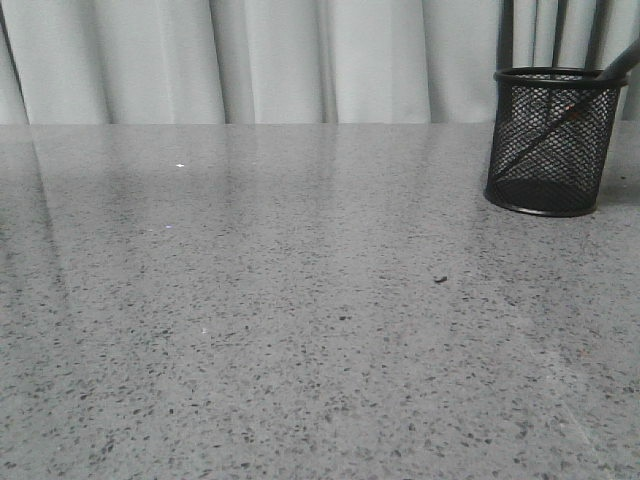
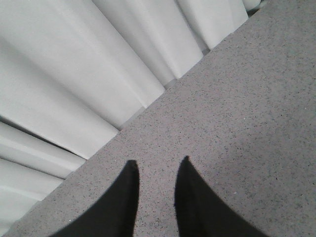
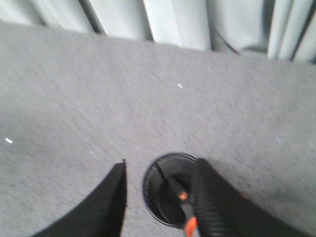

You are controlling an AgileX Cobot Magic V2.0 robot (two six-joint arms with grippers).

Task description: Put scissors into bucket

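The black wire-mesh bucket (image 1: 520, 190) stands upright at the far right of the table. The scissors (image 1: 622, 60) stand inside it, blades down and leaning, a grey handle sticking out over the rim. In the right wrist view I look down into the bucket (image 3: 148, 180); the scissors (image 3: 178, 193) lie inside with the orange pivot and an orange loop lining showing. My right gripper (image 3: 162, 167) hovers open above the bucket, one finger beside the scissors' handle. My left gripper (image 2: 158, 160) is open and empty over bare table. Neither gripper shows in the front view.
A grey speckled table (image 1: 300, 320) fills the front view. Pale curtains (image 1: 250, 60) hang behind its far edge. In the left wrist view the curtain folds (image 2: 74, 74) are close to the left gripper.
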